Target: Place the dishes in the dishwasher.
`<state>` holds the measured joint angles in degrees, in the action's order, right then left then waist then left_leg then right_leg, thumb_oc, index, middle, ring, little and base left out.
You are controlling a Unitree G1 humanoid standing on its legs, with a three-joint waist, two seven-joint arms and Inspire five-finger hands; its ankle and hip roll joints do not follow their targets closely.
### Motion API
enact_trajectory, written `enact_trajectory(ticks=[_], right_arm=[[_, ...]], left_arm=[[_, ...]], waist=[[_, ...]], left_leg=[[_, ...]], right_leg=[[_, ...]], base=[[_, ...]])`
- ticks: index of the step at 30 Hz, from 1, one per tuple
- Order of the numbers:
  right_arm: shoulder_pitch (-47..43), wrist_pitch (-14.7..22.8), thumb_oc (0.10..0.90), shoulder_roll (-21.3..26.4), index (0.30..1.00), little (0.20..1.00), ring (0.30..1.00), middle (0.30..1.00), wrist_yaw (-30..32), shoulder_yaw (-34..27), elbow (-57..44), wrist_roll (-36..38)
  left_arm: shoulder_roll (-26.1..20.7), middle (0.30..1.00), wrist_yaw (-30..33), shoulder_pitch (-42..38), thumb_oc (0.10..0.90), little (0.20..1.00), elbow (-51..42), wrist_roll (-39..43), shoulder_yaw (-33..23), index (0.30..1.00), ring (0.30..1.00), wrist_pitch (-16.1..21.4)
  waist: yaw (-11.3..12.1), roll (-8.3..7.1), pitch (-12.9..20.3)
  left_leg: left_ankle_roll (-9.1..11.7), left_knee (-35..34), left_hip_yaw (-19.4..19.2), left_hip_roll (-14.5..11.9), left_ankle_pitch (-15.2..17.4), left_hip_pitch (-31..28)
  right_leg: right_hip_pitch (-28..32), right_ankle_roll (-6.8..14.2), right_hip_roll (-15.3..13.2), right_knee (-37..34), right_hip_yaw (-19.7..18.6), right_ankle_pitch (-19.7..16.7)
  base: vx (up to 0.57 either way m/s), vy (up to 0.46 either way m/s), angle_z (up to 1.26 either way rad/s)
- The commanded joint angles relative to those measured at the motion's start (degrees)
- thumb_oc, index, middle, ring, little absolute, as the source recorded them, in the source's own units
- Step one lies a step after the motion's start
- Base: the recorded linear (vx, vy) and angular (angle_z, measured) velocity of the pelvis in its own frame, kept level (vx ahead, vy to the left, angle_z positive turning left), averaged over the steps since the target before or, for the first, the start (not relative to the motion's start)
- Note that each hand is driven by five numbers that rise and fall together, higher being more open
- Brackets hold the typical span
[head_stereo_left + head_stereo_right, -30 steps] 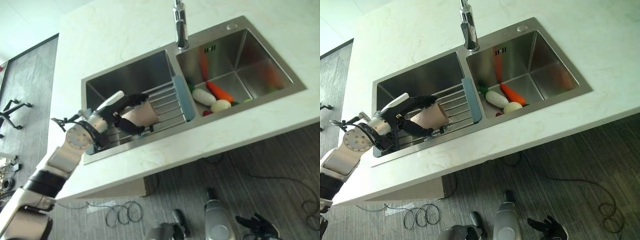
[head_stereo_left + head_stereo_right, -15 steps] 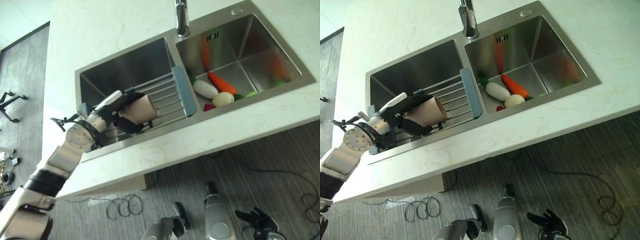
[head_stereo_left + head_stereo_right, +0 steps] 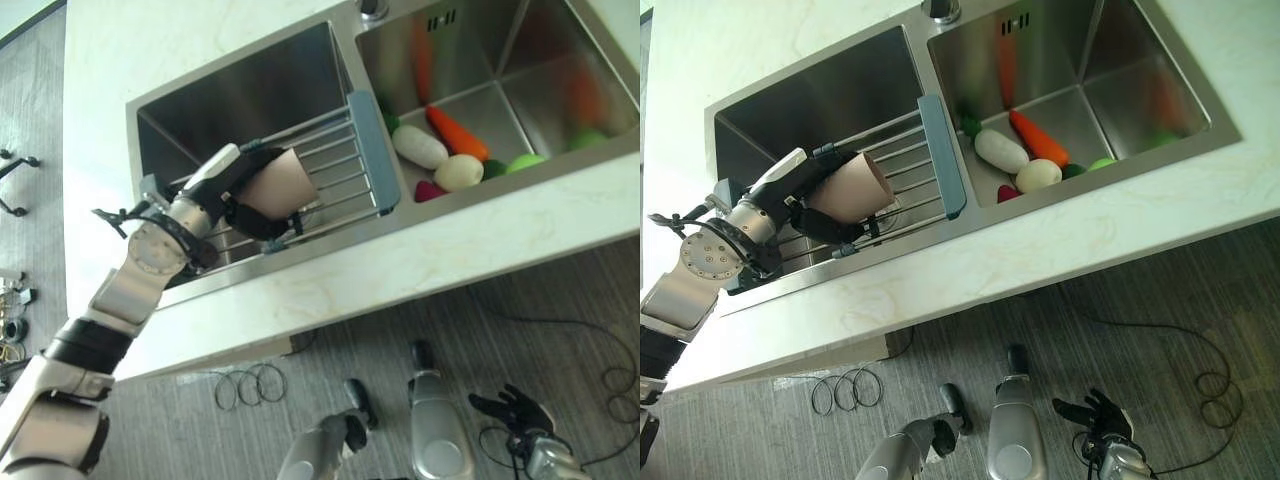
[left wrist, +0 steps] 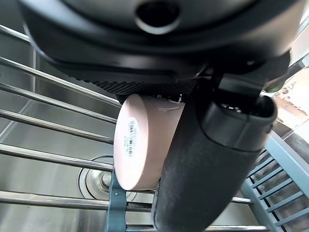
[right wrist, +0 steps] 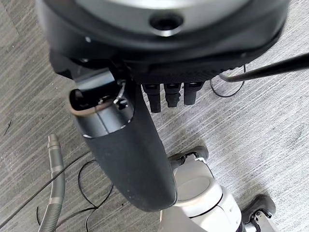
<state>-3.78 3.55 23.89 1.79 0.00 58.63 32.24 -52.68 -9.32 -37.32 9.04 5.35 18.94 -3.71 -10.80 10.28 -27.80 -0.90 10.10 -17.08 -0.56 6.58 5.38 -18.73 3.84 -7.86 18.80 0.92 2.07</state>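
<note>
Counts, eye views:

- Sink (image 3: 150, 110): one, with two basins.
- Drying rack (image 3: 340, 165) with blue-grey end bar: one, across left basin.
- Cup (image 3: 280, 185), pinkish-beige: one, in left hand (image 3: 215, 195), fingers curled round it, over rack's middle.
- Hands: two; right hand (image 3: 1095, 415) low over floor, fingers spread.
- Carrot (image 3: 458, 133): one, in right basin.
- White radish (image 3: 420, 146): one, at carrot's 8 o'clock.
- Pale round vegetable (image 3: 458, 172): one.
- Dark red piece (image 3: 428, 190): one.
- Green pieces (image 3: 525, 161): at least two; exact count cannot be told.
- Countertop (image 3: 480, 235): one.
</note>
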Motion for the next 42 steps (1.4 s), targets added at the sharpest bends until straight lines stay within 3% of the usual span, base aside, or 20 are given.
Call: enact_trajectory(ticks=[1,2,7,11,17,24,25,26,31,33,38,39,42], right_arm=[[3.2,0.7,0.800,1.1,0.900,0.900,0.900,0.900,0.5,0.9,-2.6,1.8],[3.1,0.8,0.800,1.1,0.900,0.900,0.900,0.900,0.4,1.0,-2.6,1.9],[2.9,1.1,0.800,0.7,0.900,0.900,0.900,0.900,0.6,1.3,-1.7,1.1],[4.3,1.8,0.800,-0.5,0.900,0.900,0.900,0.900,0.6,1.3,0.1,0.4],[4.7,1.4,0.800,-1.7,0.900,0.900,0.900,0.900,0.5,2.1,2.0,-1.1],[2.8,1.4,0.800,-2.9,0.900,0.900,0.900,0.900,-0.8,4.1,5.6,-2.7],[2.4,0.7,0.800,-2.8,0.900,0.900,0.900,0.900,-1.9,4.5,7.2,-1.2],[2.0,-0.6,0.800,-2.9,0.900,0.900,0.900,0.900,-3.3,3.2,8.7,2.4],[3.3,-1.2,0.800,-3.3,0.900,0.900,0.900,0.900,-4.4,0.3,9.1,0.8],[3.9,-0.7,0.800,-3.3,0.900,0.900,0.900,0.900,-2.4,-1.8,10.3,-1.0],[4.0,1.6,0.800,-3.2,0.900,0.900,0.900,0.900,-3.2,-3.6,12.0,-1.8],[3.9,3.2,0.800,-3.4,0.900,0.900,0.900,0.900,-2.6,-3.6,12.1,-0.4],[4.0,4.4,0.800,-3.5,0.900,0.900,0.900,0.900,-1.5,-3.8,11.5,0.2]], left_arm=[[-1.8,0.509,0.4,-2.2,0.540,0.509,0.0,0.4,-0.8,0.509,0.509,1.3],[-1.9,0.300,-0.1,-2.2,0.400,0.300,-0.1,0.2,-0.7,0.300,0.300,1.6],[-1.5,0.300,1.9,-2.4,0.400,0.300,-0.8,-0.2,-0.3,0.300,0.300,4.0],[-2.3,0.300,13.2,-0.8,0.400,0.300,-1.1,-1.5,-4.1,0.300,0.300,8.4],[-2.9,0.300,24.4,1.5,0.400,0.300,-1.2,0.0,-9.7,0.300,0.300,13.2],[-2.5,0.300,39.2,8.6,0.400,0.300,-3.0,-4.8,-19.4,0.300,0.300,15.8],[-2.4,0.300,44.0,11.4,0.400,0.300,-3.9,-7.3,-22.5,0.300,0.300,14.4],[-2.8,0.300,46.4,14.4,0.400,0.300,-4.6,-8.1,-25.8,0.300,0.300,12.7],[-1.6,0.300,46.3,20.4,0.400,0.300,-5.6,-9.3,-32.9,0.300,0.300,11.3],[1.3,0.300,43.4,24.9,0.400,0.300,-6.9,-10.2,-36.7,0.300,0.300,13.2],[3.7,0.300,43.8,28.2,0.400,0.300,-8.6,-14.0,-37.0,0.300,0.300,12.7],[3.7,0.300,42.9,28.4,0.400,0.300,-9.8,-13.2,-35.8,0.300,0.300,13.7],[4.1,0.300,42.2,28.4,0.400,0.300,-10.9,-12.9,-34.4,0.300,0.300,13.7]], waist=[[-0.1,-1.59,3.3],[-0.1,-1.53,3.1],[0.1,-1.75,3.5],[0.9,-3.02,6.5],[2.6,-4.26,9.1],[7.5,-5.07,13.0],[9.5,-5.10,13.7],[10.8,-4.49,14.2],[11.5,-2.77,13.2],[11.9,-3.31,12.6],[13.2,-6.01,12.7],[13.2,-5.40,13.4],[13.3,-4.98,13.9]], left_leg=[[3.1,7.1,7.7,-2.8,5.1,6.3],[3.1,7.1,7.8,-2.7,5.1,6.4],[2.9,7.1,8.1,-2.5,5.1,6.1],[3.1,7.1,7.7,-3.4,5.5,3.7],[3.2,7.1,8.6,-4.1,5.7,1.4],[3.7,7.1,11.3,-4.7,5.4,-1.0],[4.1,7.1,12.9,-4.7,4.7,-1.3],[5.4,7.1,11.7,-6.6,3.3,-0.7],[9.1,7.1,8.5,-12.0,-1.8,3.4],[8.5,7.1,3.5,-13.5,-2.6,2.0],[5.8,7.1,0.6,-9.0,1.6,-3.4],[5.7,7.1,-0.7,-9.6,3.3,-3.3],[6.1,7.1,-0.1,-9.5,3.8,-3.0]], right_leg=[[1.7,5.5,-4.1,-1.6,-1.3,4.4],[1.7,5.5,-4.1,-1.6,-1.4,4.4],[2.0,5.6,-4.1,-1.6,-1.4,4.3],[4.9,5.1,-3.5,-1.6,0.0,5.5],[7.9,4.1,-2.8,-1.6,1.7,7.0],[12.7,1.8,-1.6,-1.6,5.5,10.0],[14.2,0.8,-1.1,-1.6,6.7,11.3],[15.5,0.3,-1.0,-1.6,9.3,12.3],[18.0,-0.2,-0.8,-1.6,14.0,14.1],[19.0,-0.5,-2.6,-1.6,18.5,13.6],[19.9,-0.5,-5.8,-1.6,21.7,13.0],[20.2,-0.1,-6.2,-1.6,23.9,12.8],[20.3,0.8,-7.0,-1.6,25.0,12.2]], base=[[0.00,0.031,-0.06],[0.00,0.037,-0.05],[-0.02,0.008,-0.01],[-0.03,-0.061,0.05],[-0.03,-0.093,0.20],[0.00,-0.166,0.31],[0.08,-0.372,0.43],[0.08,-0.308,0.63],[-0.07,-0.089,0.97],[-0.26,-0.026,2.72],[-0.22,0.135,1.68],[-0.21,0.343,0.96],[-0.09,0.290,1.08]])
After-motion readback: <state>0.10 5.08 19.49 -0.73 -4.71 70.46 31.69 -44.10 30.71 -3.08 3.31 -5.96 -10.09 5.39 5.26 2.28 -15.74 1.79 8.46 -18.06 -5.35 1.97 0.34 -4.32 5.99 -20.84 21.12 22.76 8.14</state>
